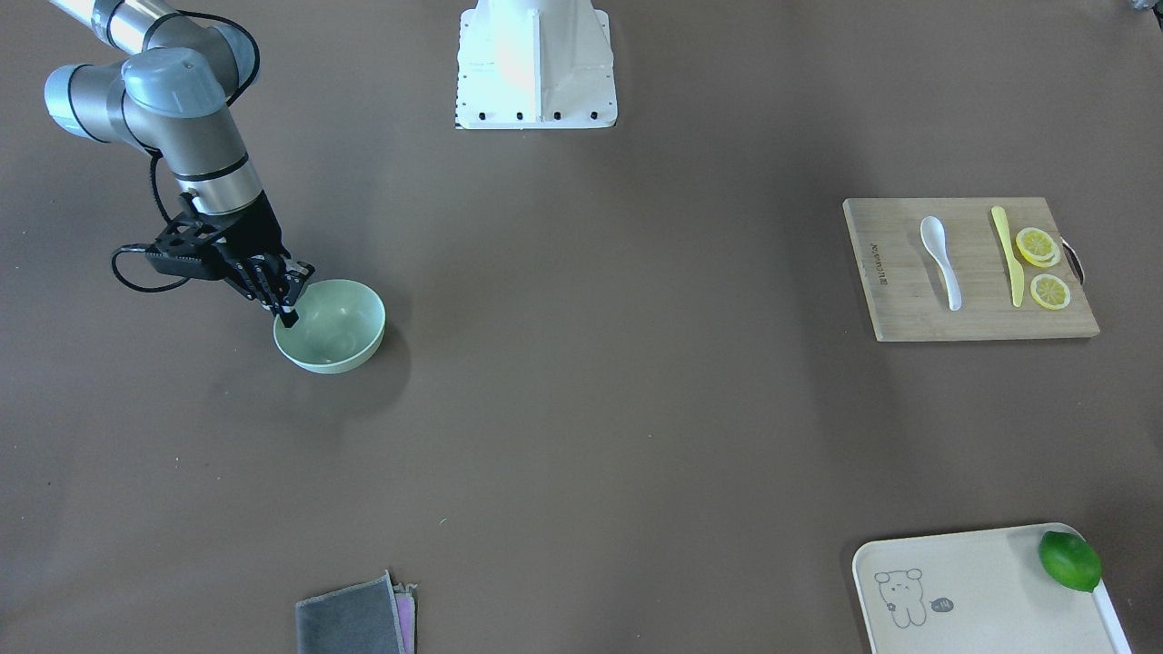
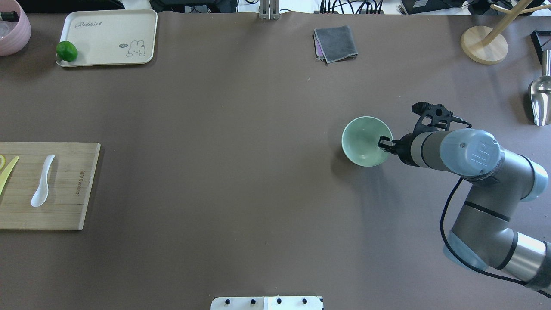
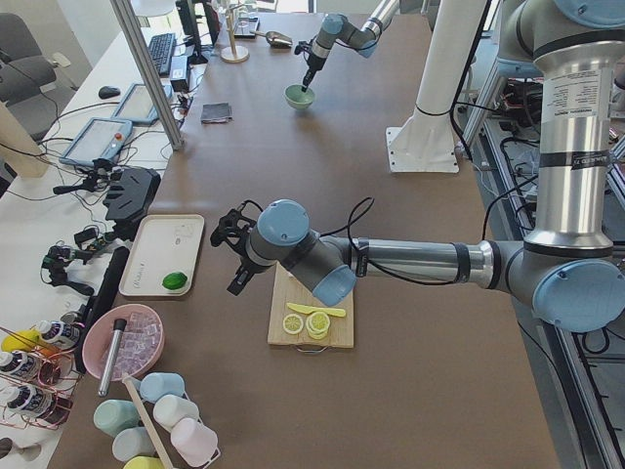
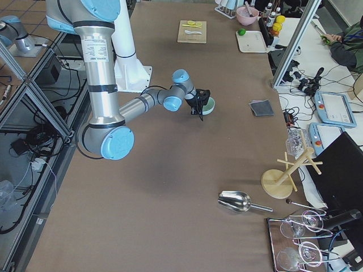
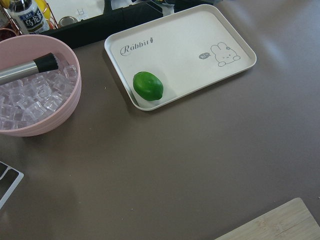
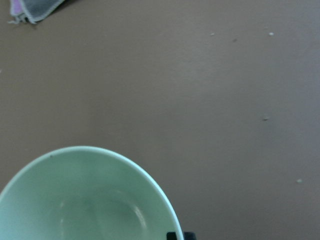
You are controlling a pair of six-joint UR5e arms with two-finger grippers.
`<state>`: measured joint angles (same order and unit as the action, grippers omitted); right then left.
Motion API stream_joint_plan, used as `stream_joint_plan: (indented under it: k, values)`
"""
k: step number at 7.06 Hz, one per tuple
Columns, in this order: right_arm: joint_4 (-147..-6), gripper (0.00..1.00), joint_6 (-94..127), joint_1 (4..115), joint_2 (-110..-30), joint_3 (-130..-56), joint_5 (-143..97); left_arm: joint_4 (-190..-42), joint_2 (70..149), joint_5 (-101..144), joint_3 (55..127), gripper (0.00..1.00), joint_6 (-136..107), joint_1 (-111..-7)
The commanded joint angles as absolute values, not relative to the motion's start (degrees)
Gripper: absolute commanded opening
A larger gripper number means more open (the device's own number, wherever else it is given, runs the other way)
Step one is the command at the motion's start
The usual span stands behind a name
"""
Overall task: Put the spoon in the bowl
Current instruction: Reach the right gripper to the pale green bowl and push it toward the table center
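The white spoon (image 1: pixel 940 259) lies on a wooden cutting board (image 1: pixel 899 309), scoop toward the robot; it also shows in the overhead view (image 2: pixel 43 181). The mint-green bowl (image 1: pixel 341 327) is held empty above the table far from it, on the right arm's side (image 2: pixel 363 140). My right gripper (image 1: pixel 286 307) is shut on the bowl's near rim, one finger inside and one outside (image 2: pixel 384 143). The right wrist view shows the bowl (image 6: pixel 85 200) close up. My left gripper (image 3: pixel 237 281) hovers near the board's edge in the exterior left view only; it is open.
A yellow knife (image 1: pixel 1007 254) and lemon slices (image 1: pixel 1036 245) share the board. A cream tray (image 1: pixel 981 590) holds a lime (image 1: pixel 1069 560). A grey cloth (image 2: pixel 335 43), a pink ice bowl (image 5: pixel 70 105) and a metal scoop (image 2: pixel 540 101) sit at the table's edges.
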<state>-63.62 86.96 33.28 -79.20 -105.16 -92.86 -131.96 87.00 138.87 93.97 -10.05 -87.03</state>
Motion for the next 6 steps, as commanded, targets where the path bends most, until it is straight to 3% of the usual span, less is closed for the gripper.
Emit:
stream_joint_plan:
  k: [1,3,5,6]
  values:
    - [-79.21,0.00,94.71,28.42,-65.02,-105.83,-91.07,-132.36,86.92,138.95,93.87,0.99,-10.11,-86.92]
    - [-84.88,0.00,97.02,20.42,-56.99,-102.68,-85.36,-132.36,86.92,138.96,93.96,0.99,-10.11,-86.57]
    - [-84.99,0.04,100.81,18.90,-47.51,-92.34,-84.29,-132.36,86.92,139.22,93.96,0.99,-10.54,-86.48]
    - [-84.99,0.68,100.38,18.90,-46.94,-92.20,-84.20,-132.45,86.92,140.70,93.96,0.99,-10.98,-86.48]
